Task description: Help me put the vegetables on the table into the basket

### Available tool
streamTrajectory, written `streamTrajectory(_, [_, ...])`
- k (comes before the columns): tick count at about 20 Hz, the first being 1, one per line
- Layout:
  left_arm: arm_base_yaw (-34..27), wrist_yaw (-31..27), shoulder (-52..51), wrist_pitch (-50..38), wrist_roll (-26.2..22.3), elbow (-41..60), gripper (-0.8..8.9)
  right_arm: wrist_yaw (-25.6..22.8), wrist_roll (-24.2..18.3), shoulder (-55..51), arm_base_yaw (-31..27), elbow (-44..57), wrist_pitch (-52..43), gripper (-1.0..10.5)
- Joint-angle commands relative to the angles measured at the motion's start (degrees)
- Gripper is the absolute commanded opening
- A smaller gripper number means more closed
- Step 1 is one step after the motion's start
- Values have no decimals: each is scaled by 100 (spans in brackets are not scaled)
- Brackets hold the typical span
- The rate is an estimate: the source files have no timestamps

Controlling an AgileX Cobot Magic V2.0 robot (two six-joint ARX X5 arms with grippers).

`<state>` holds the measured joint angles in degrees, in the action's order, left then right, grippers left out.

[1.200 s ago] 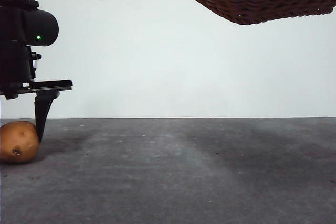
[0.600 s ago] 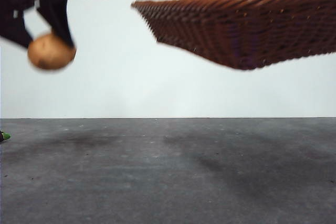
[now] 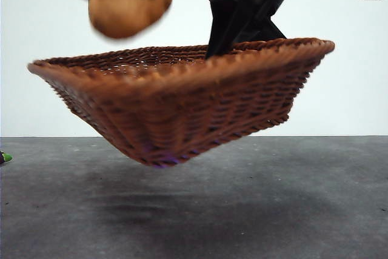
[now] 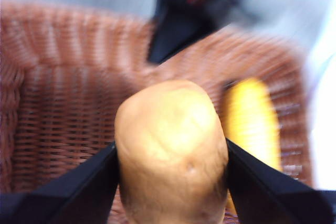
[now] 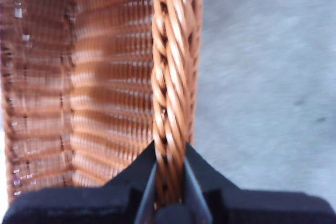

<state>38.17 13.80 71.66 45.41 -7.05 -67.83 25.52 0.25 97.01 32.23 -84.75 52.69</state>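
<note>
The potato (image 3: 129, 2) is clamped between the two jaws of my left end effector (image 4: 170, 156), hanging above the open mouth of the wicker basket (image 3: 182, 110), near its left end as the front view shows it; the corn cob (image 4: 253, 124) already lies inside the basket, against the wall beside where the potato hangs. My right end effector (image 5: 169, 182) is pinched together on the basket's braided rim (image 5: 170, 77) and holds the whole basket clear of the tabletop (image 3: 303, 210), tilted, with one end lower than the other. The main risk, as I judge it, is that single-edge grip: a potato dropped from this height could jolt the basket, twist the rim out of my right jaws, or bounce out over the low flared side. The tilt could also send the potato rolling to the low end, and perhaps knock the corn about. Releasing too near the basket's left rim would let it glance off outside. Inside the basket there is ample bare floor beside the corn; below the basket the tabletop looks open.
</note>
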Motion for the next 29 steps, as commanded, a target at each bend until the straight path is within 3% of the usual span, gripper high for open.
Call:
streamTrajectory(1, [9,356,575,103,-422,35,-6,37,122,-11,-4,-17,-37,-12])
streamTrajectory(8, [372,892,1255,190,-433,35,10,-44,122,-11,-9,-17,-109,-12])
streamTrajectory(9, [372,892,1257,214,-354,35,110,-39,125,-11,-9,-15,-133,-12])
streamTrajectory(11, [363,890,1257,232,-348,35,434,-7,122,-11,-7,-15,-122,-12])
streamTrajectory(18, [125,876,1123,483,-195,-170,448,-2,116,-11,-4,-17,-127,-12])
streamTrajectory(21, [-487,769,584,905,22,-828,448,-7,96,-24,-63,-17,-131,-12])
streamTrajectory(25, [-1906,-1102,59,1392,570,-1851,448,-2,28,-326,-345,-17,-122,-12])
streamTrajectory(29, [-3480,-1032,658,1755,645,-1858,448,-2,9,-1016,-765,-17,-122,-12])
